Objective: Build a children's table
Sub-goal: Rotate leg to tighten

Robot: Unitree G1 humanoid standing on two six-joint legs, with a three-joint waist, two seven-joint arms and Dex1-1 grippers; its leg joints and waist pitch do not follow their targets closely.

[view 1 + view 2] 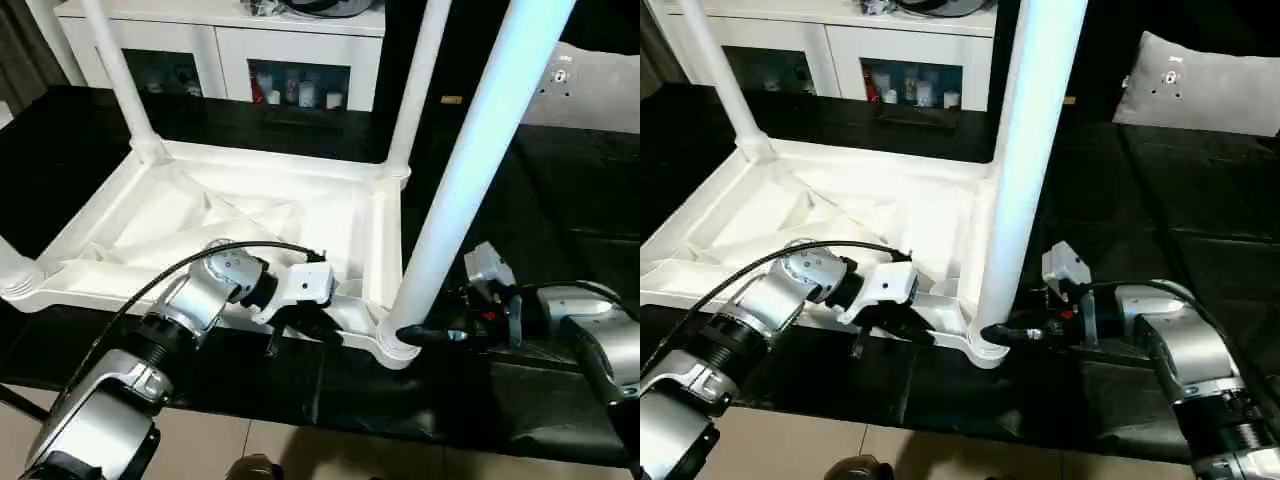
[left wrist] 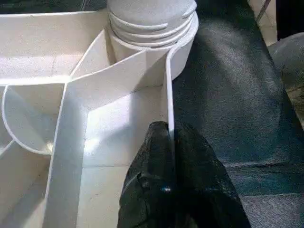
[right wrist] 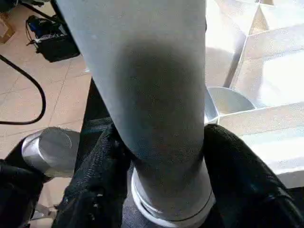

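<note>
Your tabletop (image 1: 250, 215) lies upside down on the black bench (image 1: 560, 190), with legs standing in its corner sockets. Your right hand (image 3: 159, 156) grips the near leg (image 1: 470, 170) at its base. Your left hand (image 2: 168, 137) is pinched on the tabletop's near rim.

- My tabletop (image 1: 250, 215) is plain white, underside up, its ribs white too.
- The near right leg (image 1: 470, 170) reads white with a pale bluish tint; the far legs (image 1: 120, 70) are white.
- My work table (image 1: 590, 200) is covered in black.
- My forearms are silver (image 1: 190, 300), with a black cable (image 1: 180, 265) over the left one.
- My left gripper (image 2: 176, 190) has black fingers; my right gripper (image 3: 166, 185) likewise.
- The far cabinet (image 1: 230, 40) is white.
- The floor (image 3: 28, 95) near me is beige tile.
</note>
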